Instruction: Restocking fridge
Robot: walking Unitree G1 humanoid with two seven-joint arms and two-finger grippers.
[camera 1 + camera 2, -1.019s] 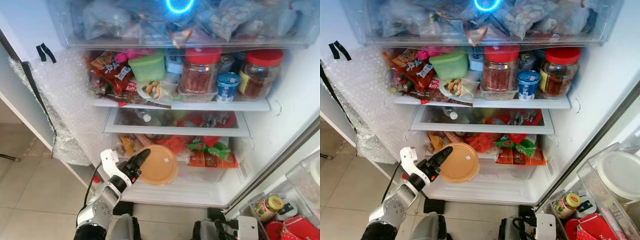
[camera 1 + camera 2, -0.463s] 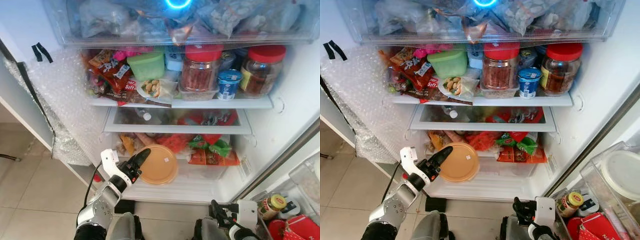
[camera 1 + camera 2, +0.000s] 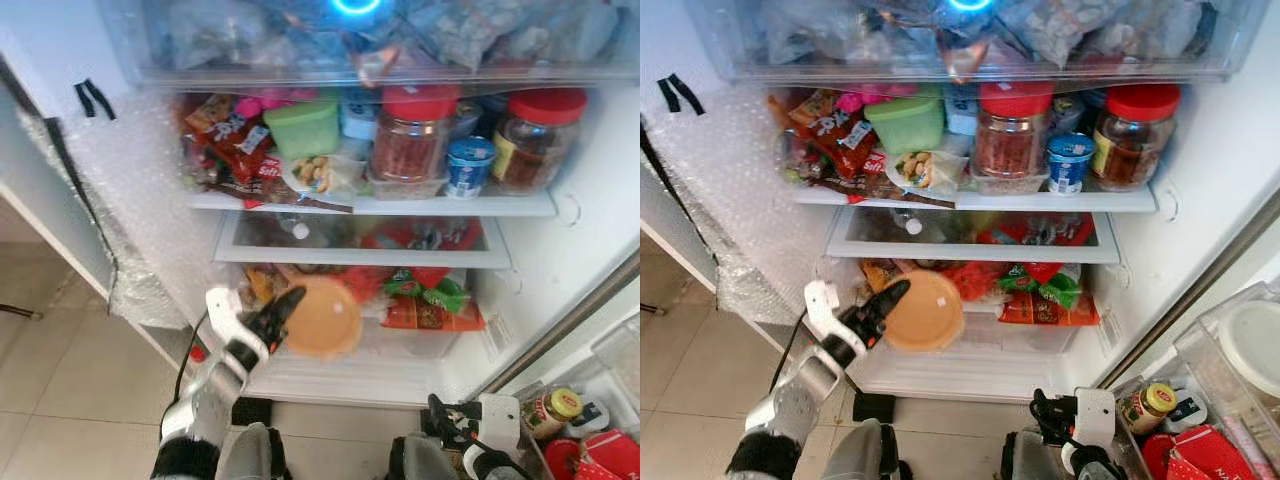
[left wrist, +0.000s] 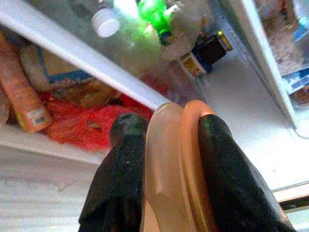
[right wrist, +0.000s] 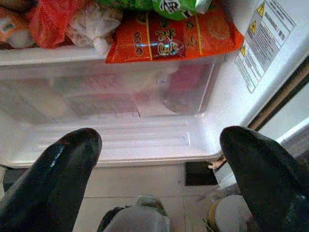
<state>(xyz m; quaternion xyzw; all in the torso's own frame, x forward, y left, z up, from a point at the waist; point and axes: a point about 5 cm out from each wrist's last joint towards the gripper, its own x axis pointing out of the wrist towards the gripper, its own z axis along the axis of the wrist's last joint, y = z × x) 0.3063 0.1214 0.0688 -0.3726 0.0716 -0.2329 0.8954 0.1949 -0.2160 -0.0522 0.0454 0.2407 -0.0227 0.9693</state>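
While the left gripper (image 3: pixel 284 305) clamps its two black fingers (image 4: pixel 126 164) on the rim of the orange lidded container (image 3: pixel 322 318), that container hangs on edge in front of the lower fridge compartment, just ahead of the fingertips and not yet resting on anything. The right gripper (image 3: pixel 447 420) sits low near the fridge floor, its fingers (image 5: pixel 63 164) spread wide and empty, pointed at the clear bottom drawer (image 5: pixel 111 101).

Judging from the grip, the hold is thin: only the edge of the container is pinched, so a tilt or a knock against the white shelf rail (image 4: pixel 82 58) just beyond the fingertips could twist it loose. The space past the fingers is crowded with a red mesh bag (image 4: pixel 72 123) and an orange packet (image 5: pixel 169 38), so pushing in blindly could jam the container or shove those goods back (the view is also blurred, which makes clearance hard to judge).

Counting what shows: one orange container in the fingers; on the shelf above them, two red-capped jars (image 3: pixel 412 130) (image 3: pixel 538 135), one green tub (image 3: pixel 304 128), one blue-lidded cup (image 3: pixel 468 165). Further beyond the fingertips lie one white-capped bottle (image 4: pixel 105 21) and one green bottle (image 4: pixel 157 14). Beside the right fingers, in the door bin, stands one yellow-lidded jar (image 3: pixel 555 410).
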